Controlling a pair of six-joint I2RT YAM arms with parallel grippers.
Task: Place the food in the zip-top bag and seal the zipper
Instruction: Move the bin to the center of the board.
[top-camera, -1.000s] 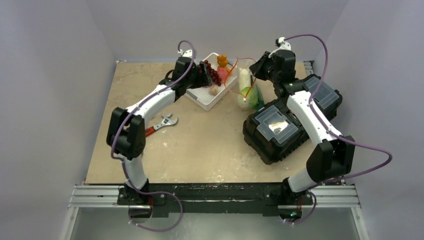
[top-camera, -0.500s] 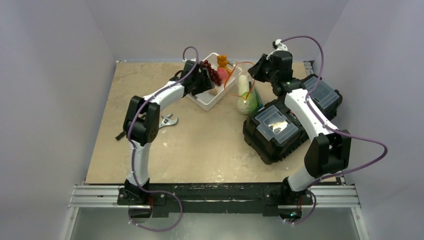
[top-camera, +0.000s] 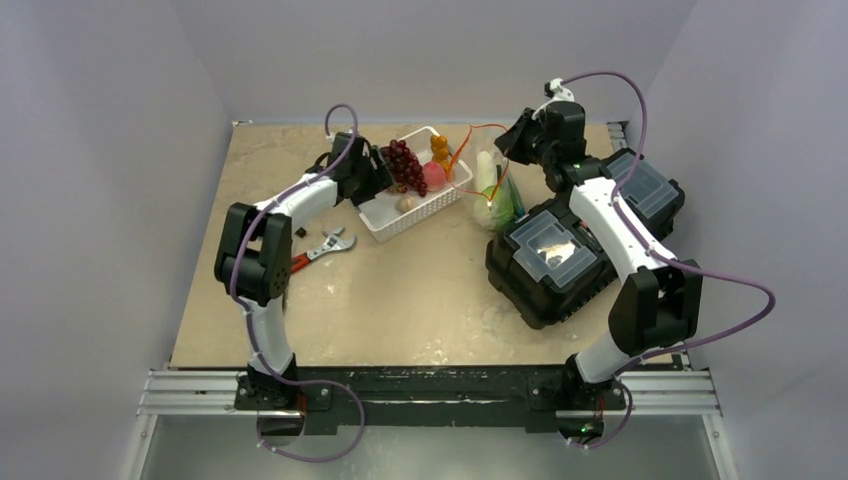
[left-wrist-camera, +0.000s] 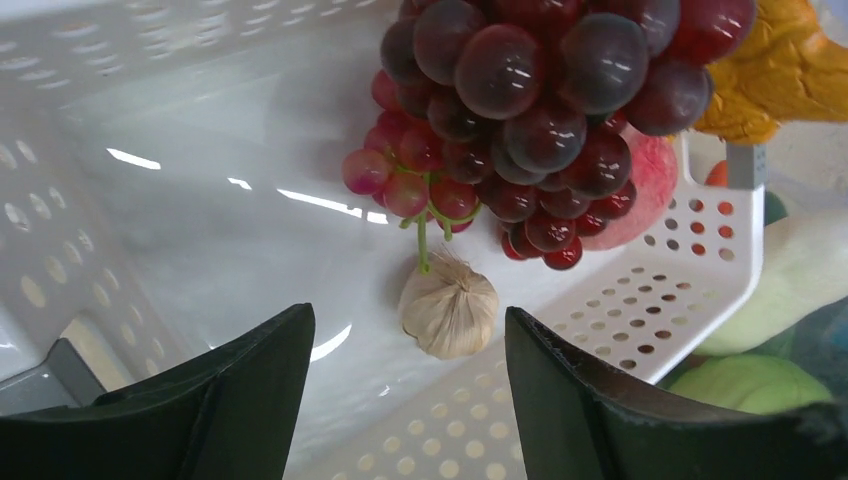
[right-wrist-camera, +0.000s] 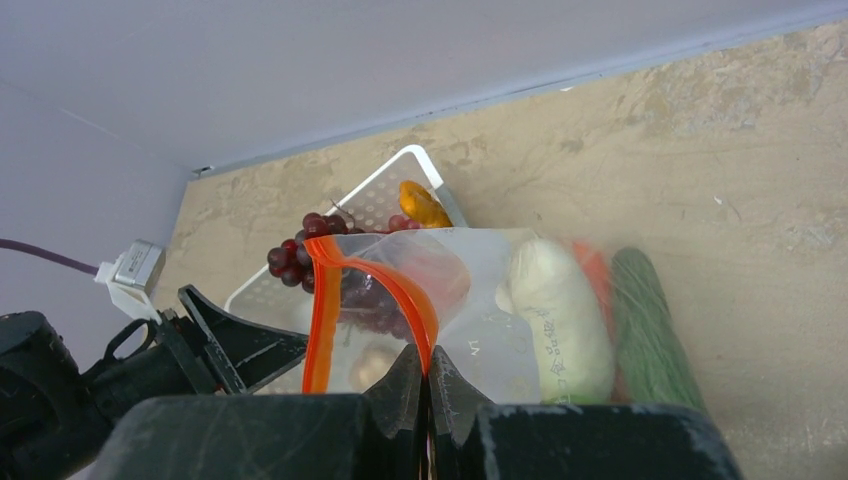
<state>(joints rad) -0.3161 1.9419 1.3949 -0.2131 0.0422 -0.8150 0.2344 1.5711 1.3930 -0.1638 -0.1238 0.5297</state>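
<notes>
right gripper (right-wrist-camera: 424, 365) pinches the zipper (right-wrist-camera: 320, 300), propping the bag (right-wrist-camera: 480, 290) open; left gripper (left-wrist-camera: 405, 320), spread wide over the basket (left-wrist-camera: 200, 200), should centre on the garlic (left-wrist-camera: 520, 100) before closing.

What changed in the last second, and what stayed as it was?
The left gripper drew back to the left, open, and the white basket shifted and turned with it, toward the near side. The right gripper stays shut on the zipper of the bag; bag, wrench and black cases kept their places.
</notes>
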